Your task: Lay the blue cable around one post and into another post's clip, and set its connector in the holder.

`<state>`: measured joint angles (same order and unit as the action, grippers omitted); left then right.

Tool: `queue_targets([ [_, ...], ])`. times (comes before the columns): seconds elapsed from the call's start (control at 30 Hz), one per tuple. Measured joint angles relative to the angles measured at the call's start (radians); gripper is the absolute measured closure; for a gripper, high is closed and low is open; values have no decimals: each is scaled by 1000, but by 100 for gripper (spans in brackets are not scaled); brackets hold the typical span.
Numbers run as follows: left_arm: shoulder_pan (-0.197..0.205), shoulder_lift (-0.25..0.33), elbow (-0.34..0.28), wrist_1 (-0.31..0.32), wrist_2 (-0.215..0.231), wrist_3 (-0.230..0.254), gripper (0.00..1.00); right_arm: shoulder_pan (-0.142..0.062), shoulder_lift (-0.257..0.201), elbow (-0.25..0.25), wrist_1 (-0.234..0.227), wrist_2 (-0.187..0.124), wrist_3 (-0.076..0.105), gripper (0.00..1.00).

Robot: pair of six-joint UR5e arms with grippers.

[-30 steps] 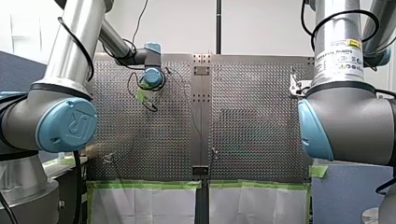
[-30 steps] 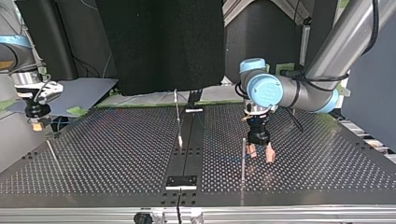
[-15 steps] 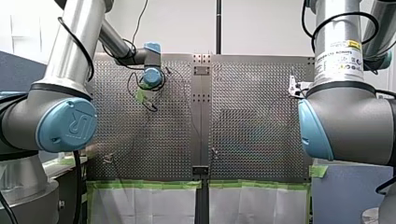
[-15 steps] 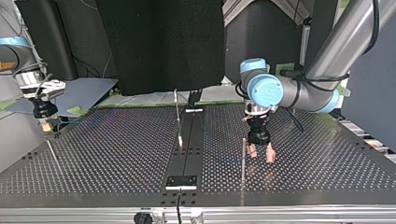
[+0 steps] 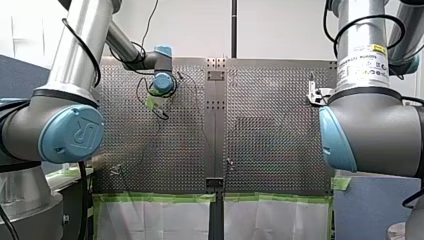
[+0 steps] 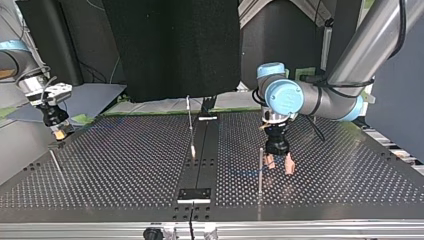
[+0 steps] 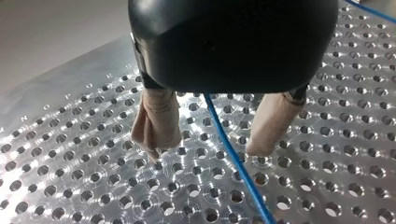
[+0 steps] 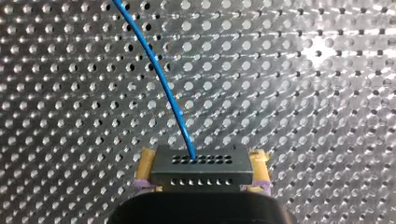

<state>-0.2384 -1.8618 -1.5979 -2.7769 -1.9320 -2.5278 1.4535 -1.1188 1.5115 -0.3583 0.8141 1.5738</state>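
1. Now my right tool clamps the one connector near a table corner.
2. One blue cable runs between my left tool's wide-spread pads.
3. Three thin posts stand.

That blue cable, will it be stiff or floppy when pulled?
Probably springy rather than limp: the blue cable leaves the connector in a smooth arc. Likely light, being so thin, and it may slide freely between the open fingers of my left gripper.
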Motion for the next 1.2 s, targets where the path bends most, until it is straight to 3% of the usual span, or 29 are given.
queue_targets([
  [0.17, 3, 0, 0, 0, 0, -1, 0, -11, 1, -6, 28, 45, -35, 99],
  [0.37, 4, 0, 0, 1, 1, 0, 0, -21, 1, -12, 54, 108, -94, 99],
  [0.47, 4, 0, 0, 2, 1, -1, 0, -23, 1, -13, 54, 137, -109, 99],
  [0.83, 6, 0, 0, 2, 5, -2, 0, -10, 27, -39, 56, 243, -108, 99],
  [1.2, 6, 0, 0, 1, 6, -5, 0, 13, 48, -69, 38, 253, -81, 99],
])
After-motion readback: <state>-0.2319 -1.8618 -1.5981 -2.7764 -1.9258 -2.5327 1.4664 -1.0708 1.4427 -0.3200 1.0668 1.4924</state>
